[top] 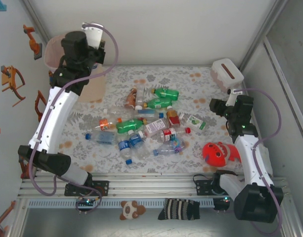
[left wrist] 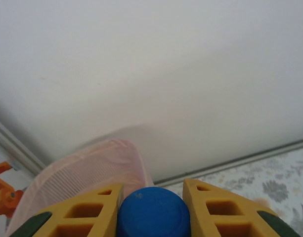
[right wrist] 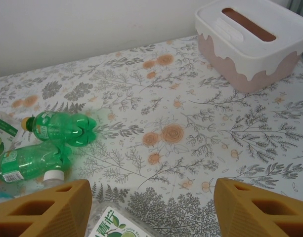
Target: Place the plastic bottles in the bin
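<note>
My left gripper is raised by the back wall and shut on a plastic bottle whose blue cap sits between its yellow fingers. The pale-pink bin stands just left of and beyond that gripper; from above, the bin is in the far left corner beside the gripper. Several more plastic bottles lie in a heap mid-table, clear and green. My right gripper hovers open over the cloth at the right. Two green bottles lie to its left and a labelled one just under it.
A white-and-pink slotted tissue box stands at the back right, also ahead of the right gripper. A red round toy lies near the right arm's base. A plush toy and a striped sock lie on the front rail.
</note>
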Robot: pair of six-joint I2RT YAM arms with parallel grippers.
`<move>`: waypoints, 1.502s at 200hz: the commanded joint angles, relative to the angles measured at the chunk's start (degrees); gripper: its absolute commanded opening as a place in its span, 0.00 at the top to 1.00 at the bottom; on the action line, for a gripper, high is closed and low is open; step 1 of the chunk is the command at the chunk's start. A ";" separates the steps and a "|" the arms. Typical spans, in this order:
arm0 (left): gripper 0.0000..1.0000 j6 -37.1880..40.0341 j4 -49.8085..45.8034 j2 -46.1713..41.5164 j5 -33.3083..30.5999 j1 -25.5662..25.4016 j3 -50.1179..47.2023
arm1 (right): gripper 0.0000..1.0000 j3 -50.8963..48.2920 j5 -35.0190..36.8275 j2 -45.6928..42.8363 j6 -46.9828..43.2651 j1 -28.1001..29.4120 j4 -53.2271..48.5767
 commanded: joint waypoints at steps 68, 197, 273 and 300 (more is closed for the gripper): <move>0.88 -8.23 -3.34 16.24 6.63 12.87 23.01 | 0.34 1.77 0.10 0.22 -0.61 -0.11 -0.58; 0.93 -16.99 -28.05 43.76 13.83 20.99 41.80 | 0.34 2.02 0.14 1.36 -1.58 -0.07 -0.93; 0.92 -13.62 -44.00 46.95 13.41 24.62 41.81 | 0.35 1.97 -0.91 2.40 -1.41 -0.06 -0.57; 0.92 -12.74 -48.41 46.12 11.46 25.45 40.96 | 0.34 2.66 -1.53 2.56 -1.24 -0.05 -0.89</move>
